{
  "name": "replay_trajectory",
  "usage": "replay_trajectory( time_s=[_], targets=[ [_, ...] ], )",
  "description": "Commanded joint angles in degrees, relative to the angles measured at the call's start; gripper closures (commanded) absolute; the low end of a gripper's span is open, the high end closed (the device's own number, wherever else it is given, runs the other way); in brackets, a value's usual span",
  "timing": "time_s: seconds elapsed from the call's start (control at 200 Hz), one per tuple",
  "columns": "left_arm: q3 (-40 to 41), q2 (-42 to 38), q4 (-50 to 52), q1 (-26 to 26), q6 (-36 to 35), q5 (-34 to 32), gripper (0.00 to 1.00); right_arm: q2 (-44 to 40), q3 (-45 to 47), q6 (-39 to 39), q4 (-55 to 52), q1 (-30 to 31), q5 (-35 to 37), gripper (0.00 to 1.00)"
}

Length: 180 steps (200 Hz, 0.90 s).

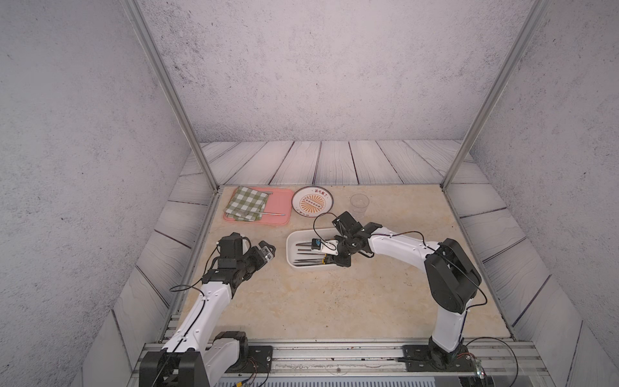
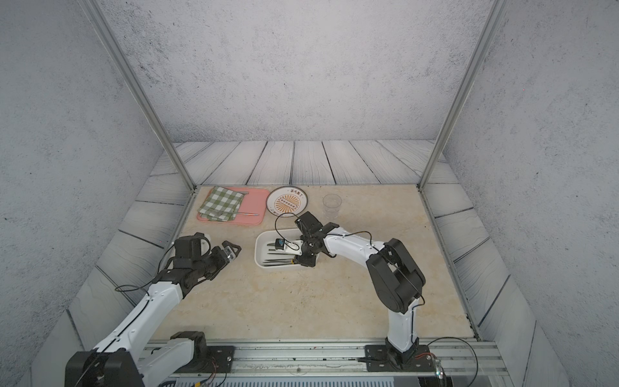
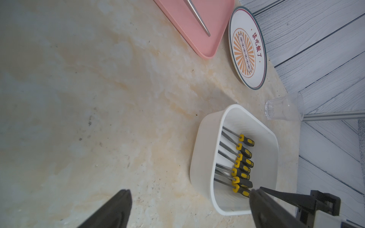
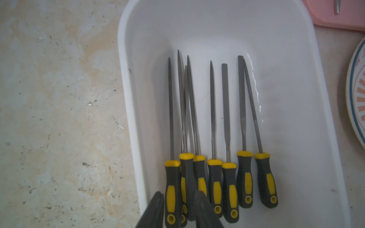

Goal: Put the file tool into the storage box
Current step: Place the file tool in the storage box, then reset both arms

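The storage box (image 1: 290, 242) (image 4: 126, 98) is a shallow white tub in the middle of the table. Several file tools with grey-and-yellow handles lie side by side on its floor, blades pointing left in both top views. My right gripper (image 4: 178, 195) (image 1: 330, 259) hangs over the box's near right corner with its fingers slightly parted. They straddle the handles of the outermost file tool (image 4: 171, 187) and the one beside it, and both rest in the box. My left gripper (image 3: 189, 209) (image 1: 268, 251) stands wide open over bare table left of the box, holding nothing.
A pink tray (image 1: 278, 204) at the back left carries a green checked cloth (image 1: 246, 204) and a thin metal rod (image 1: 273, 213). A round plate with an orange sunburst (image 1: 313, 202) and a clear cup (image 1: 359, 204) stand behind the box. Metal frame posts mark the back corners.
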<state>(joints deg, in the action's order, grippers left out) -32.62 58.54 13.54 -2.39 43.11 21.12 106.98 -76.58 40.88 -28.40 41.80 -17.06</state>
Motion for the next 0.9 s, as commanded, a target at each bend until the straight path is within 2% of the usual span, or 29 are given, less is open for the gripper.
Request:
replay_trajectory(
  time_s=[0.0, 0.165, 0.24, 0.265, 0.275, 0.305, 0.325, 0.475, 0.611, 0.731, 0.896],
  targets=[
    [-0.9, -0.7, 1.0, -0.6, -0.7, -1.1, 0.02, -1.4, -0.7, -0.6, -0.8, 0.1, -1.3, 0.65],
    [-2.4, 0.5, 2.7, -1.0, -2.8, -3.3, 0.02, -3.8, -0.5, -3.4, 1.2, 0.1, 0.4, 0.62],
    [-3.2, 1.5, 2.6, -1.4, -4.2, -4.6, 0.02, -5.6, -0.3, -6.7, 2.8, 0.1, 2.9, 0.52],
    [-3.7, 1.7, 2.9, -1.5, -4.9, -4.8, 0.02, -6.4, 0.0, -7.7, 3.4, 0.1, 3.8, 0.45],
    [-3.9, 1.8, 2.9, -1.5, -5.3, -4.9, 0.02, -6.7, 0.1, -8.1, 3.6, 0.1, 4.0, 0.32],
    [-4.6, 2.3, 3.3, -1.8, -6.5, -5.2, 0.02, -7.6, 0.4, -9.4, 4.4, 0.1, 4.9, 0.05],
    [-5.0, 2.4, 3.3, -2.1, -7.2, -5.5, 0.02, -8.3, 0.8, -10.4, 5.2, 0.1, 5.5, 0.01],
    [-6.5, 2.1, 2.0, -3.2, -10.8, -10.2, 0.02, -15.0, 6.8, -19.0, 15.5, 0.1, 14.1, 0.01],
    [-5.3, 0.5, -3.5, -3.4, -16.1, -12.2, 0.02, -21.1, 12.9, -27.5, 25.6, 0.0, 29.8, 0.01],
    [-3.3, -1.7, -8.4, -3.5, -20.9, -13.5, 0.02, -25.6, 15.5, -33.4, 26.9, -1.1, 43.3, 0.01],
    [4.4, -2.9, -24.1, -3.5, -24.3, -20.5, 0.02, -31.5, 22.8, -40.6, 27.1, -7.6, 49.0, 0.01]
  ],
)
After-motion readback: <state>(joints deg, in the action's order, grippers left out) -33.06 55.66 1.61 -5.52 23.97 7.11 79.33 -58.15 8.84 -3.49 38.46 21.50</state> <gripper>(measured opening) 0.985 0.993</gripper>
